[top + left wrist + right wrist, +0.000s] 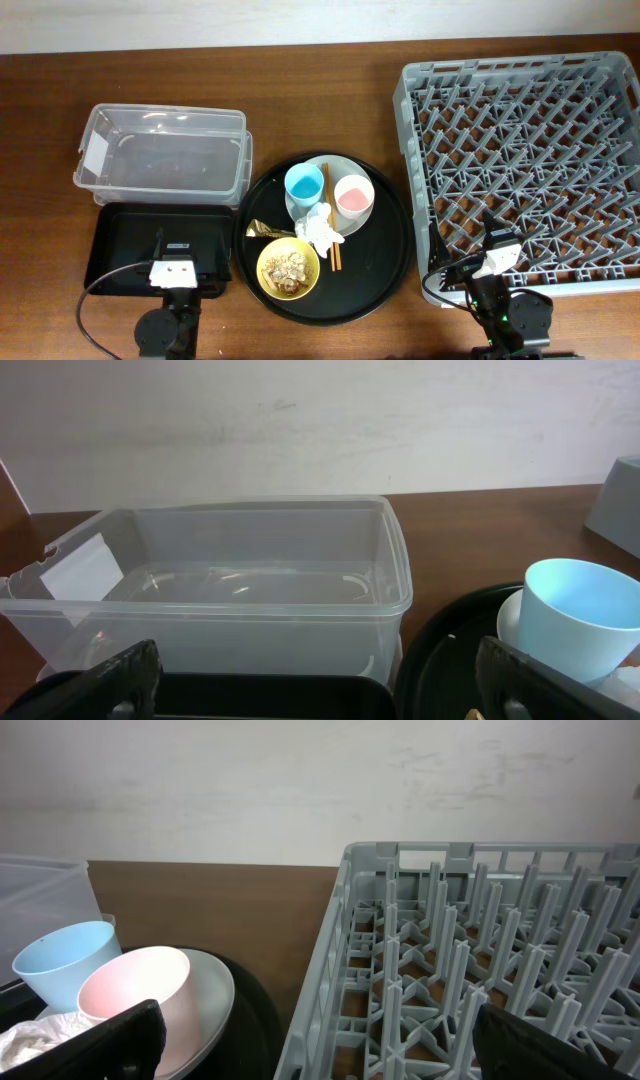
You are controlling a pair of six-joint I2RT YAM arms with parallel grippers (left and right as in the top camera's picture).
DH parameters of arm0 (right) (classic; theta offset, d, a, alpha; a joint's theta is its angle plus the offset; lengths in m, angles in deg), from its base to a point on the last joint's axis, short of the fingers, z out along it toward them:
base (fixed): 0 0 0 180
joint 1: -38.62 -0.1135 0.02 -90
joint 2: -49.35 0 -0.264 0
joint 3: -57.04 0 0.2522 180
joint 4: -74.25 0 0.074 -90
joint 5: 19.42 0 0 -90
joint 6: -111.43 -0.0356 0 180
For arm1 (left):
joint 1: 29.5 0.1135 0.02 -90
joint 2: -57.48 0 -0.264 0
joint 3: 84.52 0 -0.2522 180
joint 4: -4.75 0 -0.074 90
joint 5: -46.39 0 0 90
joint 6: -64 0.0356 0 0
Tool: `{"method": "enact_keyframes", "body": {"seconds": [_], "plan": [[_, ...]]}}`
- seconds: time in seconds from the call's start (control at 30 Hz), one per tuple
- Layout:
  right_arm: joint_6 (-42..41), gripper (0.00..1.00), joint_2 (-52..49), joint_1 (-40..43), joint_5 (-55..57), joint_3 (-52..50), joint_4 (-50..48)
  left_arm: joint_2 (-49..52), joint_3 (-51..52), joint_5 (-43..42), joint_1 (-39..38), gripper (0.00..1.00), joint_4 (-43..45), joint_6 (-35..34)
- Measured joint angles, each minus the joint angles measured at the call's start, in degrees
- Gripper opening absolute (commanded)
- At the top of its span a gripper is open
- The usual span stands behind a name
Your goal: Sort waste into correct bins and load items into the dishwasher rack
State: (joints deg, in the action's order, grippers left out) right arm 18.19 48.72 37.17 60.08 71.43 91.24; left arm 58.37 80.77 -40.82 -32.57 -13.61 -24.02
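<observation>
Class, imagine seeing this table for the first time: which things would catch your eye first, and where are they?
The big grey dishwasher rack fills the right side, empty of dishes. In the middle, a round black tray holds bright colours: a light-blue cup and a pink-lined white cup on a plate, and a yellow bowl of scraps toward the near edge.
</observation>
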Motion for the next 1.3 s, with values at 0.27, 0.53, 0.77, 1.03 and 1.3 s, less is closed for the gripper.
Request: {"method": "enact_keyframes", "body": {"seconds": [0.27, 0.53, 0.77, 1.03, 1.3], "plan": [[0.00, 0.99, 0.00, 0.00, 0.00, 0.00, 0.00, 0.00, 0.00, 0.00, 0.00, 0.99, 0.00, 0.00], [0.02, 0.99, 0.00, 0.00, 0.00, 0.00, 0.00, 0.00, 0.00, 0.00, 0.00, 0.99, 0.00, 0.00], [0.00, 0.99, 0.00, 0.00, 0.00, 0.00, 0.00, 0.00, 0.00, 0.00, 0.00, 0.99, 0.00, 0.00], [0.02, 0.98, 0.00, 0.00, 0.00, 0.00, 0.00, 0.00, 0.00, 0.00, 0.00, 0.99, 0.07, 0.00], [-0.02, 0.99, 0.00, 0.00, 0.00, 0.00, 0.00, 0.00, 0.00, 0.02, 0.00, 0.99, 0.81, 0.00]]}}
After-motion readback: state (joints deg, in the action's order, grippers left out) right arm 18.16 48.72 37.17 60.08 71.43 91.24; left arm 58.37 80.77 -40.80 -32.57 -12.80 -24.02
